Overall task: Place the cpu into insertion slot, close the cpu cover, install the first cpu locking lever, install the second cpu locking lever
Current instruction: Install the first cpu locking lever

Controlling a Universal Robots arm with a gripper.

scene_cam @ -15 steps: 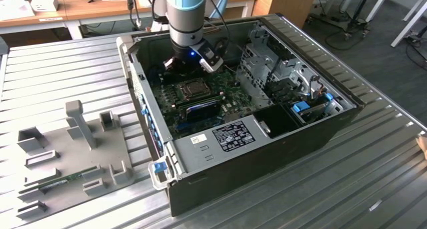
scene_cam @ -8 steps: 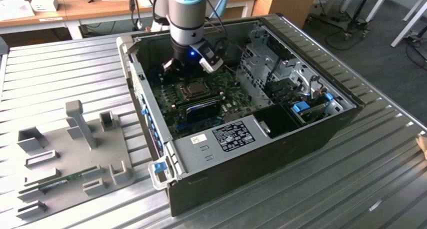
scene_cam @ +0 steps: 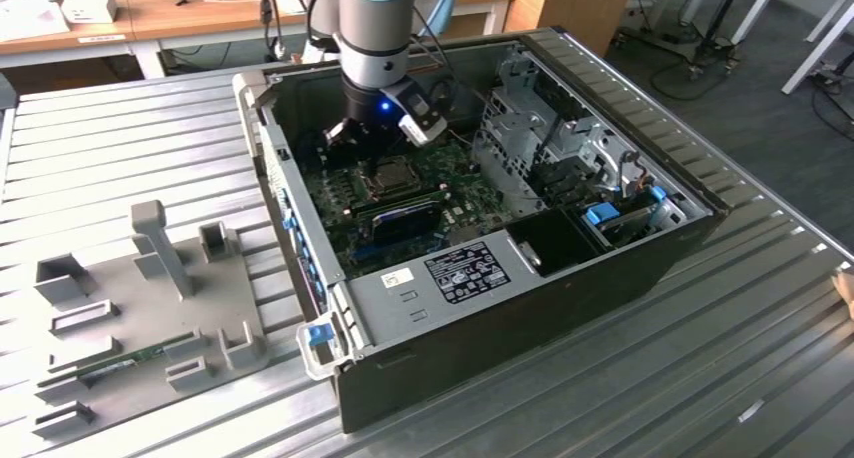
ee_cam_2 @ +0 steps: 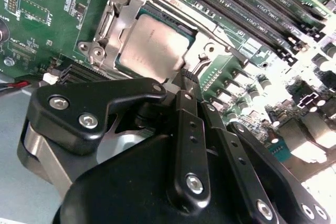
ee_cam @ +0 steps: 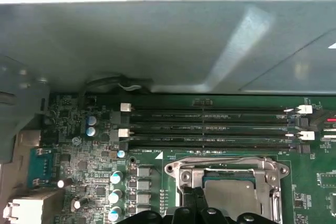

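Where one hand point(ee_cam_2: 185, 77) hovers — one cpu point(ee_cam_2: 153, 46) seated, one cpu cover point(ee_cam: 227, 170) down

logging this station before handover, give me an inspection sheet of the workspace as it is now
Surface: ribbed grey metal table carrying an open black computer case.
Job's things: pale silver square cpu lies in the silver-rimmed insertion slot; thin silver cpu cover lies down around it.
Clutter: grey plastic fixture tray at the exterior view's left.
Gripper: black gripper shut, its tip at the socket's edge.
Cables: red and black wires beside the green circuit board.
Surroundings: wooden desks, long black memory slots.
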